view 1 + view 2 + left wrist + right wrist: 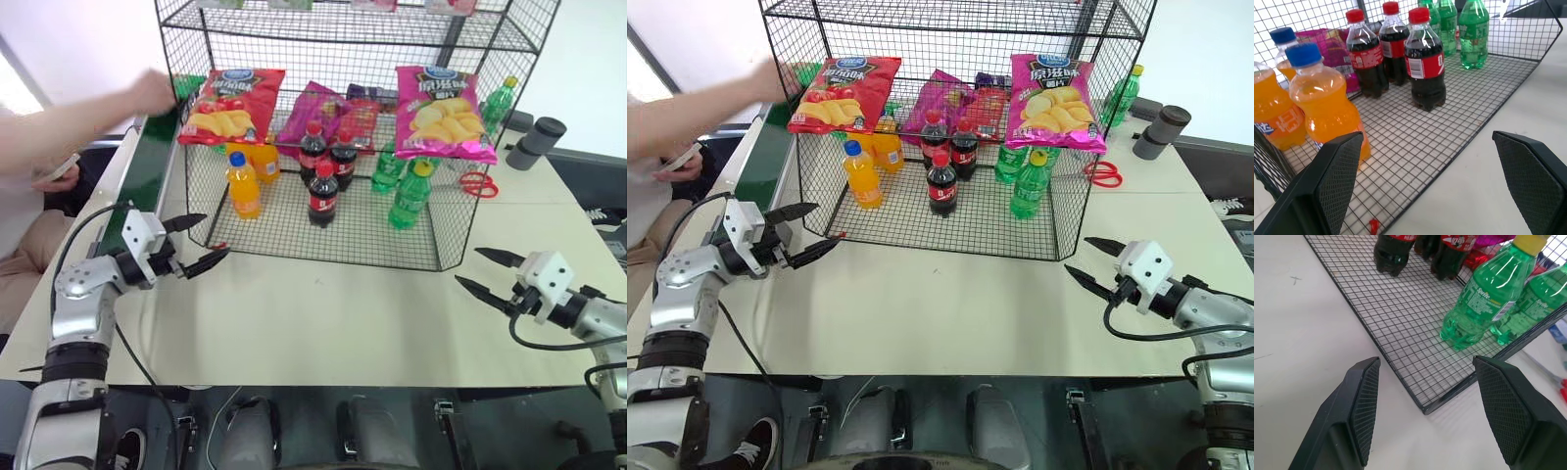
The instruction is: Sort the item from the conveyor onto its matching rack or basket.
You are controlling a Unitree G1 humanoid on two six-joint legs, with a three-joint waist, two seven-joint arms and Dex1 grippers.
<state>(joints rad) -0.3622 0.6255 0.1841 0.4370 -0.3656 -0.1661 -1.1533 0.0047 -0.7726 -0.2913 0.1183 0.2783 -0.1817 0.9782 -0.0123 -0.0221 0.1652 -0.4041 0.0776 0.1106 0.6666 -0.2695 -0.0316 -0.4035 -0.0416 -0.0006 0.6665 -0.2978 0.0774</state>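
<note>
Green crisp bag (189, 90) sits at far end of conveyor (147, 166), under person's hand (152, 91), just left of wire rack (431, 250). My left gripper (195, 243) hovers at rack's front left corner, fingers spread wide, nothing held. My right gripper (485, 272) waits over table (323, 323) off rack's front right corner, fingers apart, empty. Red crisp bag (233, 105) and pink crisp bag (443, 113) lie on rack's shelf; I see bottles on rack's floor.

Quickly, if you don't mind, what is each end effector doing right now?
Left end effector: open, holding nothing.
Right end effector: open, holding nothing.
</note>
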